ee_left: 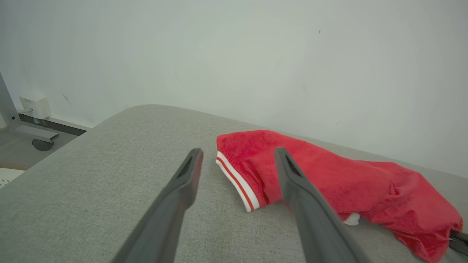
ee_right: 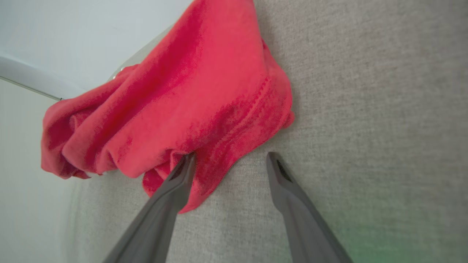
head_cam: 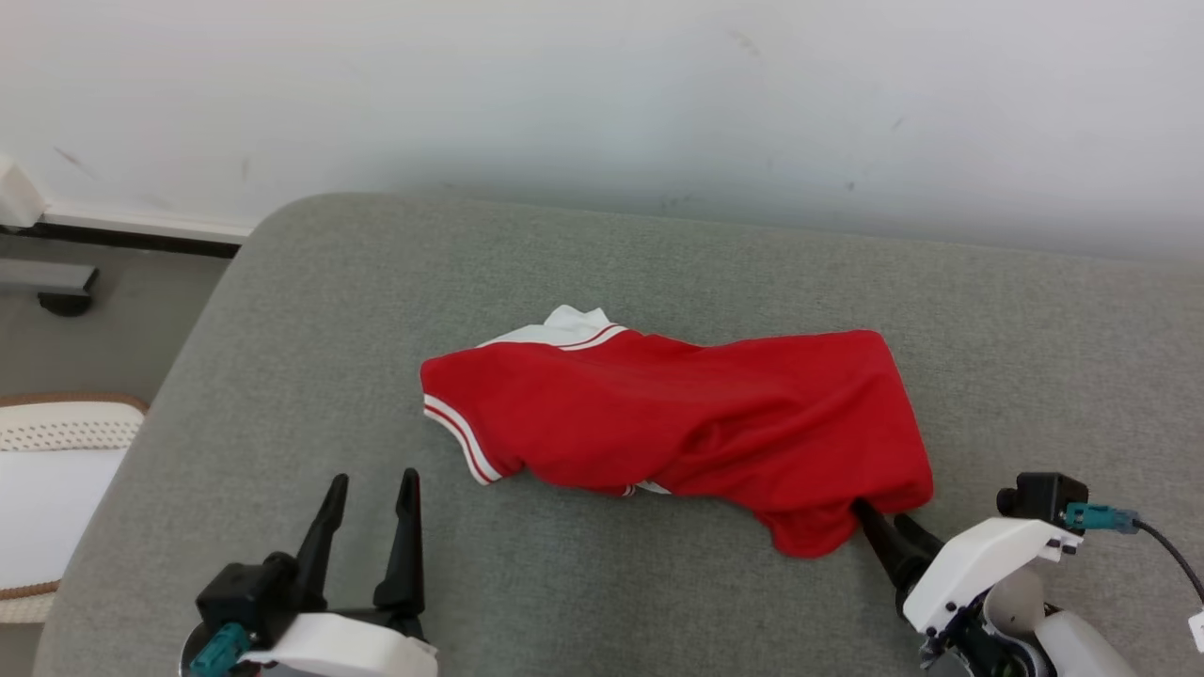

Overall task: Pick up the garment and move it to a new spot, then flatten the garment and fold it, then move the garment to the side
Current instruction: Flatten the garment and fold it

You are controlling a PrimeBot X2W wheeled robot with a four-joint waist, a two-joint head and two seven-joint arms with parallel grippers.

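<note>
A red garment [head_cam: 677, 423] with white striped trim lies crumpled along the grey cushioned surface [head_cam: 310, 310]. My left gripper [head_cam: 373, 491] is open, near the front left, short of the garment's striped sleeve [ee_left: 237, 182]. My right gripper [head_cam: 882, 517] is open at the garment's lower right corner. In the right wrist view its left finger [ee_right: 182, 171] pokes into the red folds [ee_right: 204, 91] while the right finger [ee_right: 279, 175] rests on bare cushion beside the cloth. Neither gripper holds the fabric.
A pale wall [head_cam: 602, 94] runs behind the cushion. The cushion's rounded left edge drops to the floor, where a white perforated object with a brown rim [head_cam: 56, 442] and a caster foot [head_cam: 66, 301] stand. Bare cushion lies left of and in front of the garment.
</note>
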